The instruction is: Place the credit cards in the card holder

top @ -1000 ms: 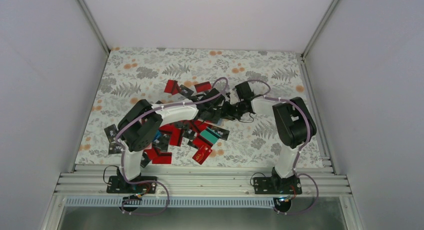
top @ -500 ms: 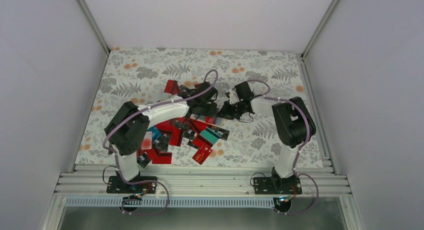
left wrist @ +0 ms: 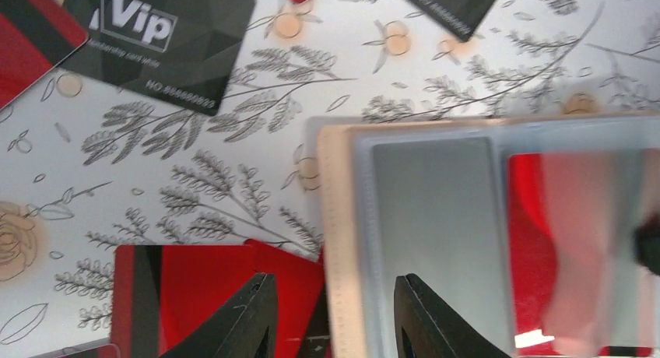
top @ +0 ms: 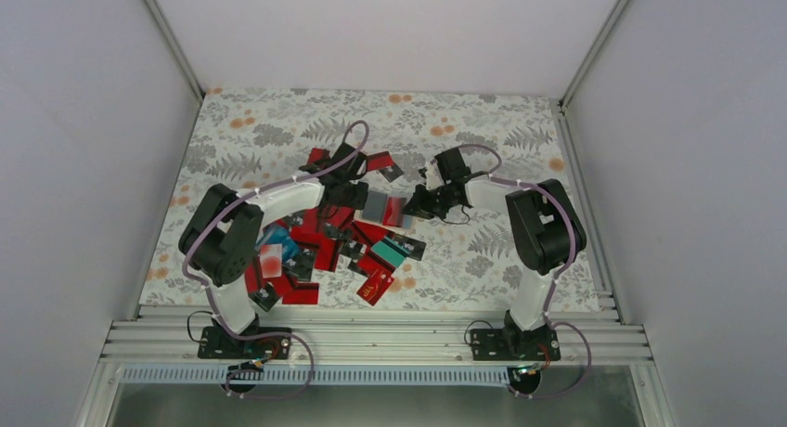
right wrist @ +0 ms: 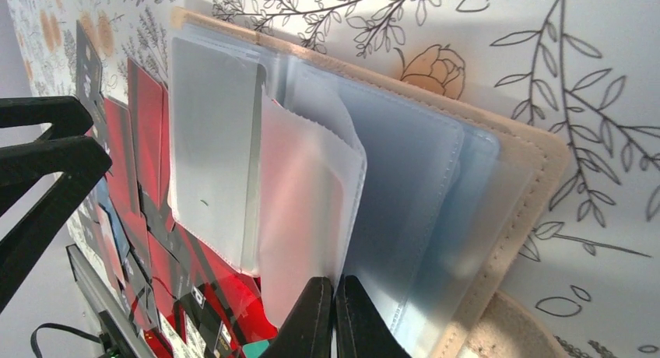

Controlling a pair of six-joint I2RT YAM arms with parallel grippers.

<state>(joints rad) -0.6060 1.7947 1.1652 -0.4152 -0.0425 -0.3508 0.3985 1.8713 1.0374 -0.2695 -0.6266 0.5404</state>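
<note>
A: The table (top: pixel 483 130) has a flowered cloth on it. The credit cards (top: pixel 311 255) lie loose in an overlapping heap, mid-table toward the left arm, mostly red with some black. Where is the card holder?

B: The card holder (top: pixel 383 207) lies open on the cloth at the right side of the heap, between the two grippers. Tan cover down, clear sleeves up.

A: Fingers?

B: On the right gripper (right wrist: pixel 335 282) they are pressed together, pinching what looks like one clear sleeve (right wrist: pixel 303 210) near its free edge, so the leaves fan up off the cover. On the left gripper (left wrist: pixel 335 282) they are spread with nothing between them, poised over the holder's left edge and a red card (left wrist: pixel 194 296).

A: Handling, as you judge it?

B: Cards: light, stiff, slick. Lying flat they offer no edge to bite, so I'd take one that overhangs a neighbour, by its short end. Holder: light and soft-covered, likely to slide on the cloth unless pinned. Sleeves: thin and floppy, and they cling together. Hold a single leaf at the mouth, or the pocket won't open.

A: Unclear items?

B: Something red shows through a sleeve in the left wrist view. It is blurred, so I can't say whether it sits inside the pocket or beneath it. I can't count which leaf is pinched. From above, the left arm covers part of the heap. On the black card (left wrist: pixel 159 43), the print beyond "Vip" is unreadable.
</note>
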